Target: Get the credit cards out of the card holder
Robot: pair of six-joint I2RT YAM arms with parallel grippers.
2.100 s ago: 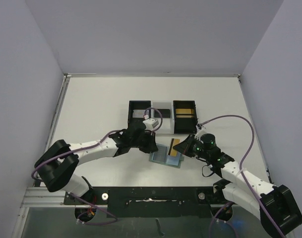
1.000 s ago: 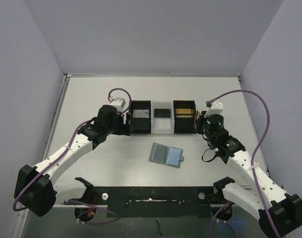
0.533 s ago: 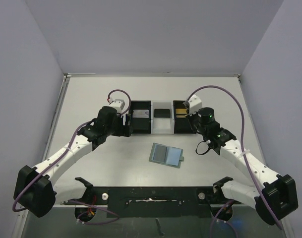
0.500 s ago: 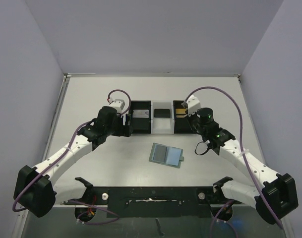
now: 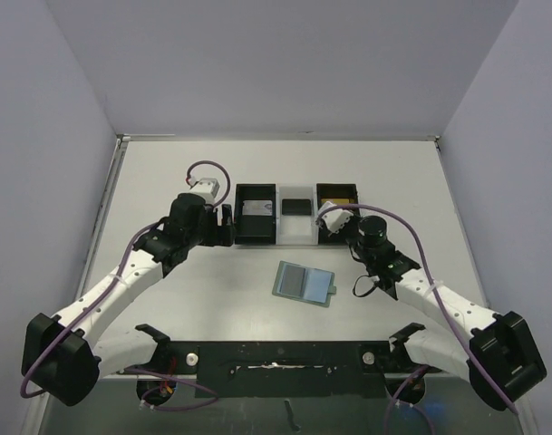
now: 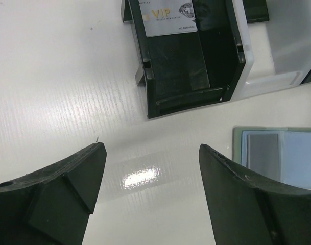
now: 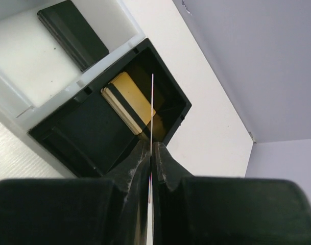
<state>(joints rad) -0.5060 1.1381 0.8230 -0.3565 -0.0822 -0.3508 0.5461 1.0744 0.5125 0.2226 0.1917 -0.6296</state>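
Observation:
The card holder (image 5: pixel 305 283) lies open on the table, its pale blue pockets facing up; the left wrist view shows it at the right edge (image 6: pixel 278 155), with a grey rectangle in its left pocket. My left gripper (image 5: pixel 224 227) (image 6: pixel 152 153) is open and empty over bare table, just left of the tray. Shut on a thin card seen edge-on (image 7: pixel 152 102), my right gripper (image 5: pixel 328 220) (image 7: pixel 151 145) holds it over the tray's right compartment. Gold cards (image 7: pixel 127 99) (image 5: pixel 337 197) lie in that compartment. A silver VIP card (image 6: pixel 168 20) (image 5: pixel 256 207) lies in the left one.
The black-and-clear three-compartment tray (image 5: pixel 295 230) stands beyond the card holder. A black flat piece (image 5: pixel 296 207) (image 7: pixel 73 33) rests in its white middle compartment. Walls close the table at the back and on both sides.
Both arms went from the card holder up to the tray. Over the last second my right gripper swung left with its card to the right compartment's near corner. The left gripper drew back slightly.

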